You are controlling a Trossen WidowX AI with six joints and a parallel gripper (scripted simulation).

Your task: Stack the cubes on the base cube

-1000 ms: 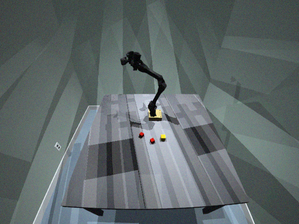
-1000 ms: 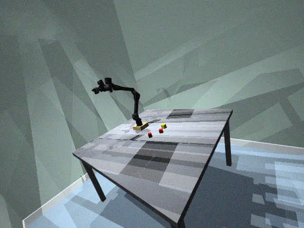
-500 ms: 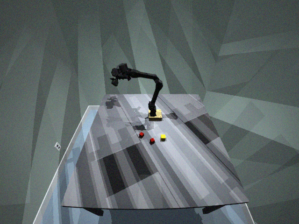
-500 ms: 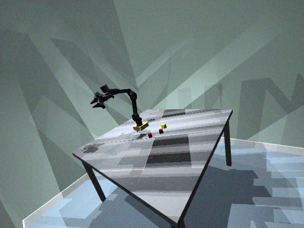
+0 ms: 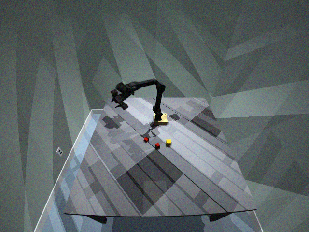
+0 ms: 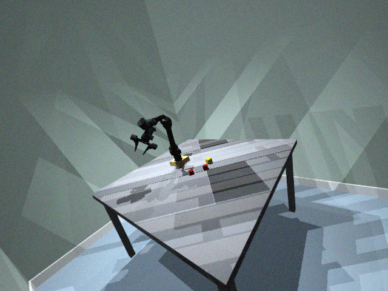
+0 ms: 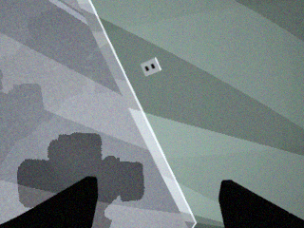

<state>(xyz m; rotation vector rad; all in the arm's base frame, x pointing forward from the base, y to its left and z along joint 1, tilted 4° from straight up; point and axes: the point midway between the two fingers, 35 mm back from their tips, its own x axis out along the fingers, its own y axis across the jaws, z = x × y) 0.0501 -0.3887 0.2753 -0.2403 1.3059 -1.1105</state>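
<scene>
The yellow base cube [image 5: 168, 142] [image 6: 208, 160] sits on the table. One red loose cube [image 5: 157, 145] [image 6: 205, 167] lies near it, apart from it. The other red loose cube [image 5: 146, 139] [image 6: 191, 172] lies farther from the yellow cube, with a space between the two red ones. Nothing is on top of the yellow cube. My gripper [image 5: 114, 104] [image 6: 139, 152] [image 7: 159, 189] is open and empty. It hangs high, well away from all three cubes, on the left in the top and exterior views. No cube shows in the wrist view.
The arm stands on a pale yellow mount [image 5: 163, 123] [image 6: 185, 160], behind the cubes in the top view. The table's front edge [image 5: 159, 216] is far in front of the cubes. A wall socket [image 5: 59, 151] [image 7: 151, 66] is beyond the table's side.
</scene>
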